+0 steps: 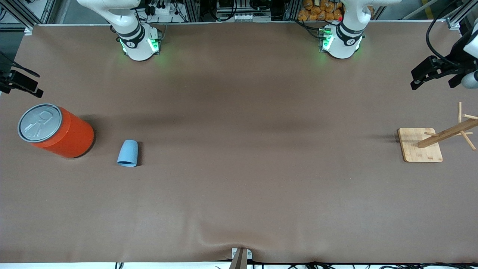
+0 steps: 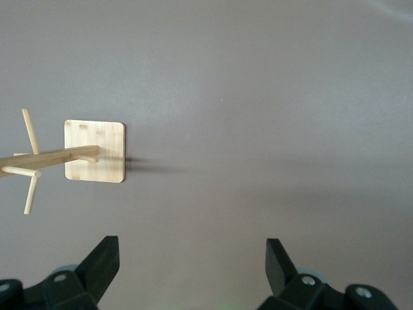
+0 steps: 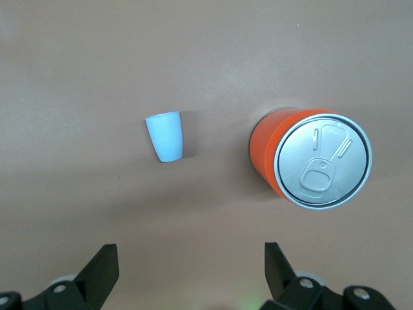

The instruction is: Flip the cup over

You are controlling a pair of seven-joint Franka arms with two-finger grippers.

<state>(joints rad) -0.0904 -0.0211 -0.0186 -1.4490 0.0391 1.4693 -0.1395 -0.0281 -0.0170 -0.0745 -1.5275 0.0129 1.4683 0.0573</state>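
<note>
1. Toward the right arm's end of the table (image 1: 239,194), the cup (image 1: 128,153) rested at about nine o'clock from the table's middle in the front view, with its wide rim turned toward the front camera and its narrower closed end pointing away.
2. The cup lay on its side.
3. Just beside the cup, closer to the table's edge at that end, stood the orange can (image 1: 56,130), upright, its grey pull-tab lid facing up; the two were apart, not touching.
4. In the right wrist view the cup (image 3: 165,137) and the orange can (image 3: 310,158) sat side by side on the brown cloth, with the right gripper (image 3: 190,268) above them, fingers spread wide and grasping nothing.
5. At roughly three o'clock, toward the left arm's end, a wooden rack (image 1: 433,140) stood on its square base, pegs sticking out from its post.
6. The left gripper (image 2: 192,265) hung over the bare cloth near that rack (image 2: 77,158), fingers released and well apart, grasping nothing.
7. Both arms waited high above the table's two ends.
</note>
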